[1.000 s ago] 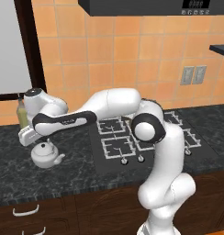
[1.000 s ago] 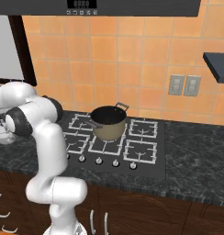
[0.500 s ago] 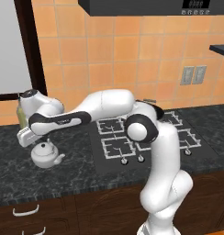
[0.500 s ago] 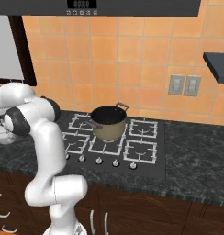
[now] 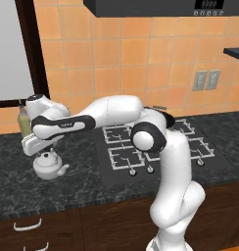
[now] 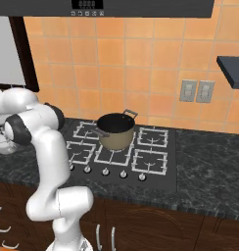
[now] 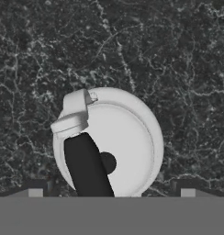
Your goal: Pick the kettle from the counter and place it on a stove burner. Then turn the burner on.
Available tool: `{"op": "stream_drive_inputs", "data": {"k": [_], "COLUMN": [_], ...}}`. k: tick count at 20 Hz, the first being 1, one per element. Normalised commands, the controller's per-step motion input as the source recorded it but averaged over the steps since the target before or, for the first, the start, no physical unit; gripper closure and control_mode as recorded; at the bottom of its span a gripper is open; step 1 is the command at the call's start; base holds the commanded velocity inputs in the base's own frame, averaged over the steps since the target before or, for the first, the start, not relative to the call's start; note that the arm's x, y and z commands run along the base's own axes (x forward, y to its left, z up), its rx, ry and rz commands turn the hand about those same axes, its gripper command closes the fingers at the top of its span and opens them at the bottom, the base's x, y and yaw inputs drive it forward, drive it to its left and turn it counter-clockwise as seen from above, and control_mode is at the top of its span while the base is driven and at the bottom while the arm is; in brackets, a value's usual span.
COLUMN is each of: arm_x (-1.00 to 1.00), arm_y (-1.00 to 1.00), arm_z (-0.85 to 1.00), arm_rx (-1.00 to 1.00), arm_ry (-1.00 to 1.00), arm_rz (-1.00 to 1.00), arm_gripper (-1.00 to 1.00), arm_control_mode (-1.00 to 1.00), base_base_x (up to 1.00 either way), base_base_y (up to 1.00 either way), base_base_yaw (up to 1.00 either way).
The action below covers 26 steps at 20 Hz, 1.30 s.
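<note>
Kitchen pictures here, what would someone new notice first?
The white arm stretches left across the black counter, its open gripper straight above the small kettle. On the cooktop, a steel pot sits on the middle burner. The hand view looks straight down on the kettle's lid and dark handle.

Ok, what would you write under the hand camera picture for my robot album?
Looking straight down: the open gripper hovers above the kettle on the black counter.
</note>
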Motion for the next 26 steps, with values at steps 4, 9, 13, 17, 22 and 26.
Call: {"op": "stream_drive_inputs", "data": {"k": [4, 9, 13, 17, 22, 26], "arm_x": [0.00, 0.00, 0.00, -0.08, -0.63, -0.47], "arm_y": [0.00, 0.00, 0.00, 0.00, -0.13, -0.55], "arm_z": [-0.08, 0.00, 0.00, 0.00, 0.23, 0.55], "arm_rx": [0.00, 0.00, 0.00, 0.00, 0.00, 0.00], "arm_ry": [0.00, 0.00, 0.00, 0.00, 0.00, 0.00], "arm_rz": [0.00, 0.00, 0.00, 0.00, -0.03, -0.08], "arm_gripper": [-1.00, 1.00, 1.00, 1.00, 1.00, 1.00], "arm_control_mode": [-1.00, -1.00, -1.00, -1.00, -1.00, -1.00], "base_base_x": [0.00, 0.00, 0.00, 0.00, 0.00, 0.00], "base_base_y": [0.00, 0.00, 0.00, 0.00, 0.00, 0.00], "base_base_yaw": [0.00, 0.00, 0.00, 0.00, 0.00, 0.00]}}
